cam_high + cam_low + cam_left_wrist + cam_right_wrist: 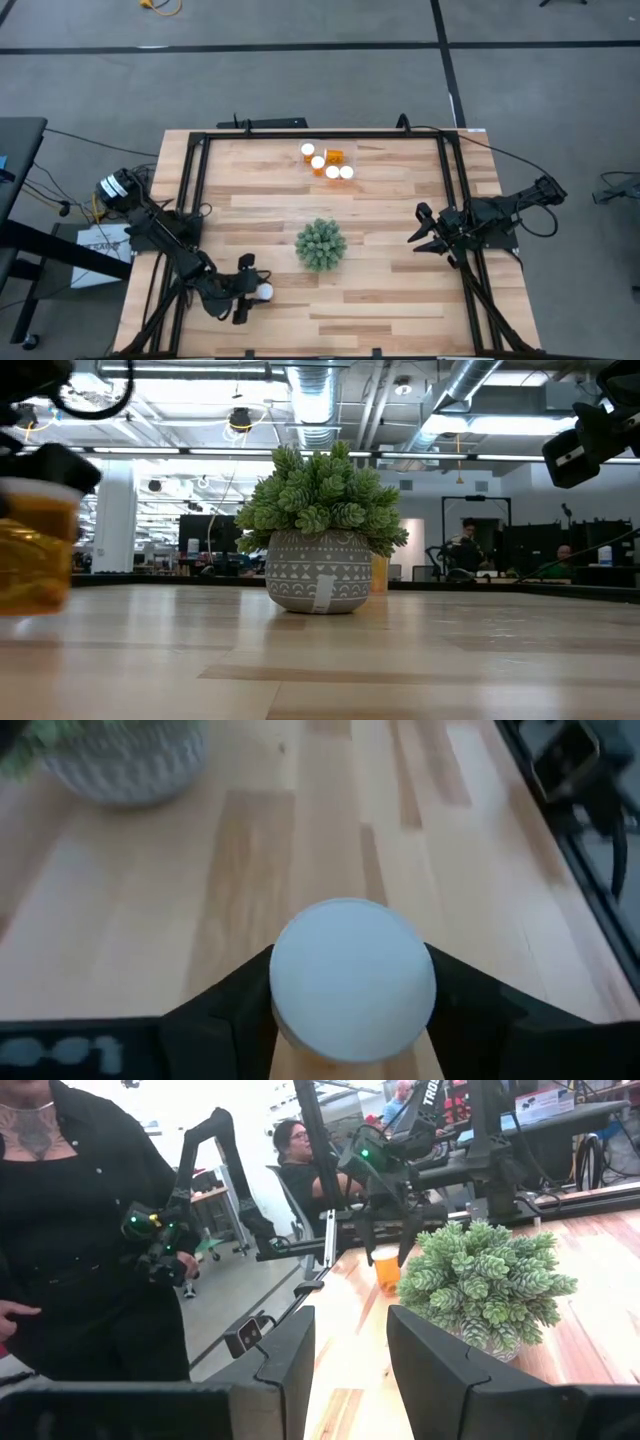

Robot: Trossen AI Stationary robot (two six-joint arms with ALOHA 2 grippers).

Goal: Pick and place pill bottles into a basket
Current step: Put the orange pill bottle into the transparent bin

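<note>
Right, the left gripper (pixel 258 292), at seven o'clock from the spiky green plant (pixel 320 244), pinches a white-capped orange pill bottle (pixel 350 982); I'd lift straight up, clearing the wooden counter (pixel 400 290), before swinging away.

the left arm reaches in from the table's left edge and bends along the near side, ending near-left of the plant (pixel 320 244), which serves as landmark. the left gripper (pixel 262 292) sits low over the wood there, its 2 dark fingers (pixel 225 1010) pressed against opposite sides of a white-capped pill bottle (pixel 352 978), clamped on it. the right arm stretches in from the table's right edge, well right of the plant, wrist roughly level and raised off the surface. the right gripper (pixel 420 233) points toward the plant, its 2 fingers partly open and holding nothing.
</note>
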